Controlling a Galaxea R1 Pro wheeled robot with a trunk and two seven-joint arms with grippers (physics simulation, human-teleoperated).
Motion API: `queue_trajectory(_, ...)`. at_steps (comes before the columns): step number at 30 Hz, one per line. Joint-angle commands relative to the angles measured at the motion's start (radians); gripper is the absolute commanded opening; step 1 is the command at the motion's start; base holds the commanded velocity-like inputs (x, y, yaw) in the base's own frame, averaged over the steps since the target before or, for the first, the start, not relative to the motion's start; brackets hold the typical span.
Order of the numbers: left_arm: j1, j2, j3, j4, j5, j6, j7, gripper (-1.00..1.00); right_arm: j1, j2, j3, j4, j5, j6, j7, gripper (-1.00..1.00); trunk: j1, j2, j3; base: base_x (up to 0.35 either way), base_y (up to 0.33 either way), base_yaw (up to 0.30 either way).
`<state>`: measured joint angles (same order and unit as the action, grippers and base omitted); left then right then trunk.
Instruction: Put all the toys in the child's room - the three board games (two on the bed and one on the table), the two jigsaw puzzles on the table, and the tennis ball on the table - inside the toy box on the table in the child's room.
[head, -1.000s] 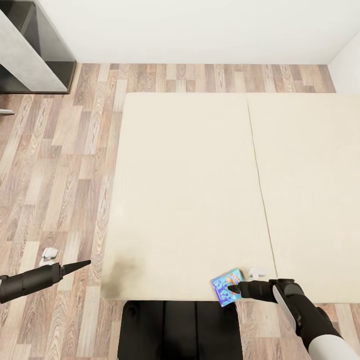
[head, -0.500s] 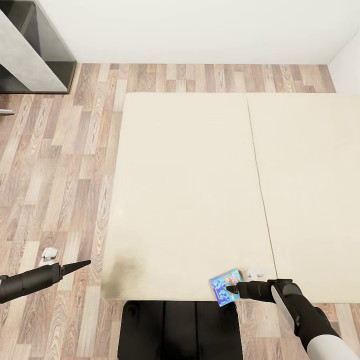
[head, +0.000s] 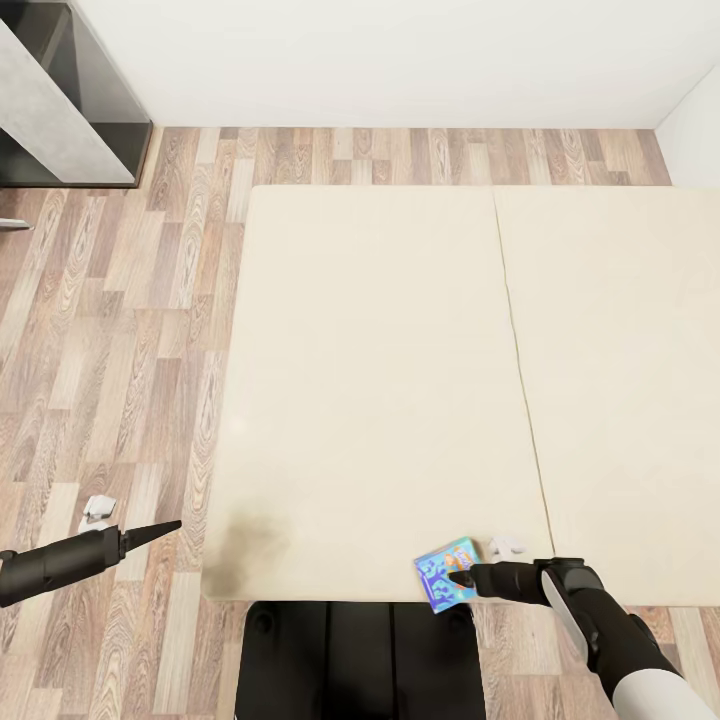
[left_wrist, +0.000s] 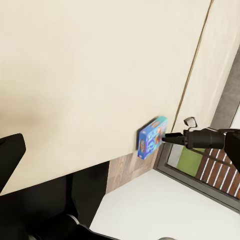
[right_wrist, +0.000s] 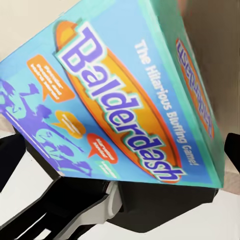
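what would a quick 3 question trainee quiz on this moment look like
1. True or false: the blue board game lies at the near edge of the bed.
2. Which tool is at the game: A) the left tool, or B) the right tool?
3. Fill in: the big word printed on the game's lid, read in the right wrist view, is ____.

Key
1. True. It sits at the beige cover's near edge, close to the seam.
2. B. The right tool's tip is against the box; whether it is clamped on it cannot be told. The left tool hangs over the wood floor, its fingers spread wide open.
3. Balderdash.
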<state>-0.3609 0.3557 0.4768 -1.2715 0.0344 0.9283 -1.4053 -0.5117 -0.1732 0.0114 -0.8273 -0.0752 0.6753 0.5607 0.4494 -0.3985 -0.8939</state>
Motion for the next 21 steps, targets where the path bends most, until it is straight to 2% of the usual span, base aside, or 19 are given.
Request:
queue_trajectory(1,0.000,0.000,0.000,0.000,0.001,0.010,-0.003,1.00,0.000,-0.001,0.001,-0.001,-0.008,0.007,0.003,1.00,0.001,-0.002,-0.001,0.000,0.000,0.000)
queue_trajectory(16,-0.001,0.000,0.000,0.000,0.001,0.011,-0.003,1.00,-0.001,0.002,0.001,-0.001,-0.008,0.007,0.025,1.00,0.001,-0.002,-0.001,0.000,0.000,0.000)
queue_trajectory(21,-0.001,0.000,0.000,0.000,0.001,0.010,-0.003,1.00,-0.001,0.013,0.001,-0.001,-0.008,0.007,0.025,1.00,0.001,-0.002,-0.001,0.000,0.000,0.000)
